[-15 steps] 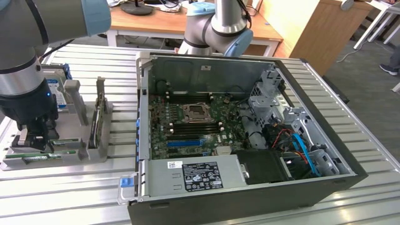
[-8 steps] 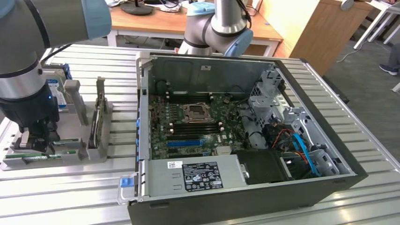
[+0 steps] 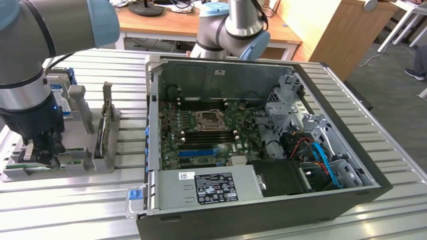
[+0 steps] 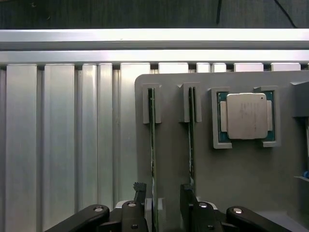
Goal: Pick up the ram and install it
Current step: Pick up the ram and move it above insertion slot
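I am looking down on the gripper (image 4: 162, 189), spread wide over the gray fixture tray (image 4: 171, 159), with its two black fingers (image 4: 140, 193) straddling one end of the ram (image 4: 153, 145). It is pinching nothing. I am seeing a gap between each finger and the green board, so I am judging it lined up for the grasp but not yet closed.

The ram is standing on its long edge in a narrow slot of the tray, its far end sitting between two small gray posts. That is presenting both flat faces to the fingers, which is why the jaws are sitting across the board's thickness.

A second ram stick (image 4: 191, 145) is standing parallel in its own slot, on the side toward the processor (image 4: 246, 116), which is lying flat in a square nest. One finger is sitting close to that second stick, so I am watching the clearance there.

In the exterior view the arm is reaching down onto the tray at the exterior view's left, with the hard drive (image 3: 59, 95) standing behind it in the gray fixture tray. Well apart, toward the exterior view's right, the open computer case (image 3: 267, 210) is lying on its side. Its motherboard (image 3: 207, 135) is facing up, leaving the black memory slots (image 3: 200, 106) open to reach from above.
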You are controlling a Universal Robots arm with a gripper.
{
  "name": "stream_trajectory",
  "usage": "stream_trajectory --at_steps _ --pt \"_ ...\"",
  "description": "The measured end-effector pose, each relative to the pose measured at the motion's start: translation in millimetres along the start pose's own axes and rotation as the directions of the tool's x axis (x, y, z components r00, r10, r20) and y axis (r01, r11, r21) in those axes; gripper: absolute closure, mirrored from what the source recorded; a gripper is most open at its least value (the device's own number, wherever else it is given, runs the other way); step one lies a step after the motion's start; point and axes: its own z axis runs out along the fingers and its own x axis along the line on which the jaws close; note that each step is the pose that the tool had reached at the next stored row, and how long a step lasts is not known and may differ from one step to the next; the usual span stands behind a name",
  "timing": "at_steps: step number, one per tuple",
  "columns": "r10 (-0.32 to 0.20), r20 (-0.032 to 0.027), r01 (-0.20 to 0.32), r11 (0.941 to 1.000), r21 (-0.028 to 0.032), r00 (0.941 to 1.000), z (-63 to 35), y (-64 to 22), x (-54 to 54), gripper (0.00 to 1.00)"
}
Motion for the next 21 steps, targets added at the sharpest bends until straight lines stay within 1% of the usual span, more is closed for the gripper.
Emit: stream_trajectory --at_steps 4,8,12,21 --pt "-0.003 -0.0002 0.003 1.0000 -0.0001 1.0000 0.3 0.0 0.0 0.59" --pt "-0.010 -0.0004 0.010 0.9999 0.0000 0.9999 0.5 -0.1 2.5 0.59" --pt "-0.027 -0.0010 0.027 0.9996 0.0000 0.9996 0.9 -0.1 3.2 0.59" --pt "-0.028 -0.0010 0.028 0.9996 -0.0001 0.9996 2.1 -0.2 3.5 0.59"
